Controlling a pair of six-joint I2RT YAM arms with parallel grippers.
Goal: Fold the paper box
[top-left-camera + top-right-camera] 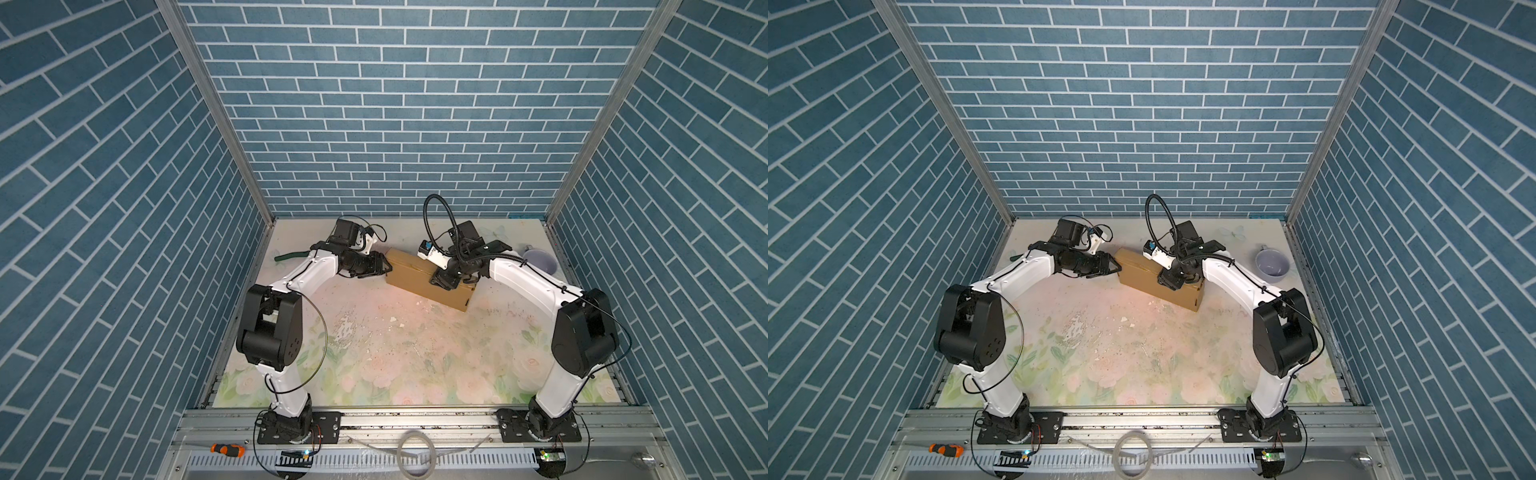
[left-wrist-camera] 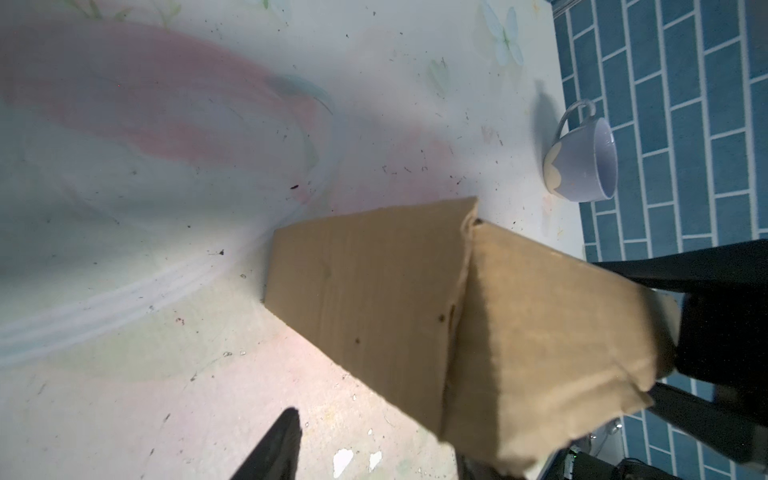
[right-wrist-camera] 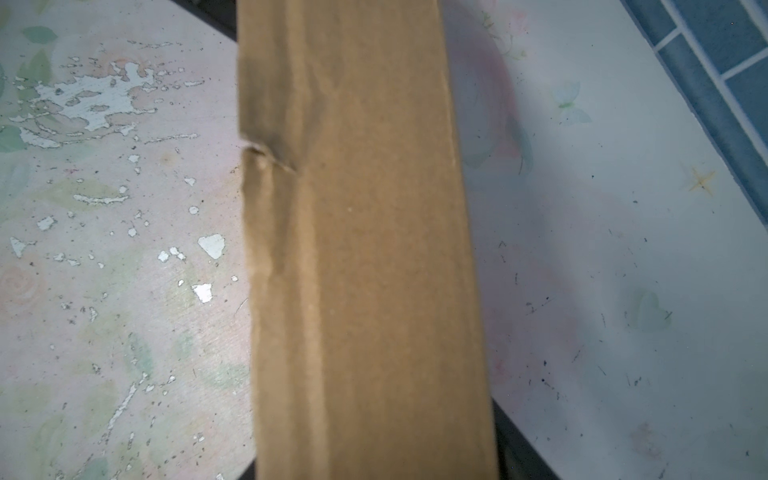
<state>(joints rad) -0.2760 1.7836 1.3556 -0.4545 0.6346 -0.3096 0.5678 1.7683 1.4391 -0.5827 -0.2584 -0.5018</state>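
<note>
Box (image 1: 415, 282): brown corrugated card, already closed into a shallow mailer, standing on one long narrow side.
Position: far half of table (image 1: 395, 340), skewed, between the two arms; cup (image 1: 1272, 266) well apart, by the right wall.
Right gripper (image 1: 444, 282): sits on the upper narrow side, right of middle. In the right wrist view dark fingers lie against both broad faces, so it is pinching Box across its thickness.
Left gripper (image 1: 1116, 266): spread, at the left end of Box; one finger (image 2: 278, 449) shows clear of the card. Contact with the end: cannot tell.
Weight: judged light and hollow; one pinch should carry it.
Stiffness: panels stiff, scored folds weak; hollow faces likely bow under a hard squeeze.
Surface: matte and dry, not slippery; pads should hold without much force.
Damage: dent (image 3: 266, 158) and creases along one long edge; card marks easily and likely stays marked.
Hold: across the thickness near an end or corner, where walls back the faces; avoid mid-span.
Risk: tall on a narrow base, so it may tip if released abruptly.
Progress: folding looks nearly done; any loose flap is hidden from these views.
</note>
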